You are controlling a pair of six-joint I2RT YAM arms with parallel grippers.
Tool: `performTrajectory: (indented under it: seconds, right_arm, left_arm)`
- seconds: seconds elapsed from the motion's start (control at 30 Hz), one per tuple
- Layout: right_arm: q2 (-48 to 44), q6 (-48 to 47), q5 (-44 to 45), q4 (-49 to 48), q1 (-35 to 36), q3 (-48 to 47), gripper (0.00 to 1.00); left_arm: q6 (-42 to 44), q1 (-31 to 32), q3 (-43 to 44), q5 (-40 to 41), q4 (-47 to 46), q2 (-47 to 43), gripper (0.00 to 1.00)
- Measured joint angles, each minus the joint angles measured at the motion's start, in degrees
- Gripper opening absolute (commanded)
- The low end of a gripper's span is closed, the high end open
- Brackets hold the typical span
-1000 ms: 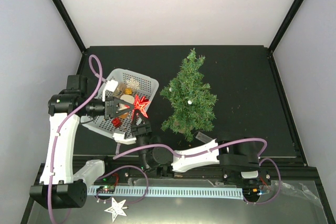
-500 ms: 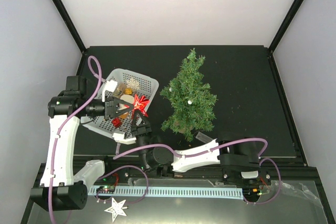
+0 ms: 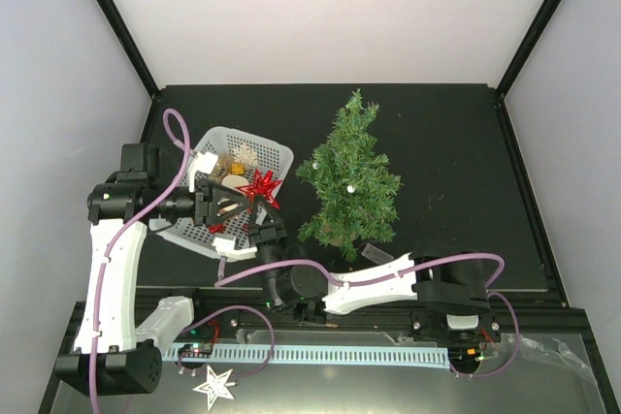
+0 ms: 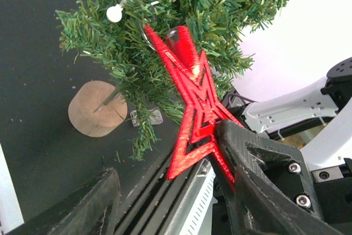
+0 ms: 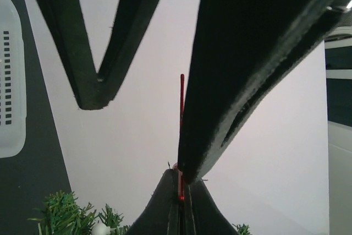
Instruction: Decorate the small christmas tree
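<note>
The small christmas tree stands upright on its tan base right of the white basket. A red star ornament hangs over the basket's right edge. My right gripper reaches up from below and is shut on the star's lower point; in the right wrist view the star's thin edge rises out of the right gripper. My left gripper is open around the red star, which lies against one finger; the other finger stands well apart.
The basket holds several more ornaments, gold and red. A white bead hangs on the tree. A white star lies by the arm bases at the near edge. The basket's wall shows left in the right wrist view.
My left gripper has opened off the red star and drawn back a little to the left. My right gripper has closed on the star's lower point, and the star has shifted slightly.
</note>
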State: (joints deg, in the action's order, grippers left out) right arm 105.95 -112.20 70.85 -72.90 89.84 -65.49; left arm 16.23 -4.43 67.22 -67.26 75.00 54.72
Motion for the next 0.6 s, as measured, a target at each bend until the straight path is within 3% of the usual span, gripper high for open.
performTrajectory:
  seconds: [0.17,0.6]
  right_arm:
    - [-0.6,-0.2,0.0,0.0,0.0,0.5,0.01]
    - [-6.6,0.4,1.0,0.2,0.1,0.5,0.01]
  left_arm:
    - [0.3,0.0,0.2,1.6,0.1,0.2,0.78]
    - [2.3,-0.1,12.5,4.7,-1.2,-3.1,0.99]
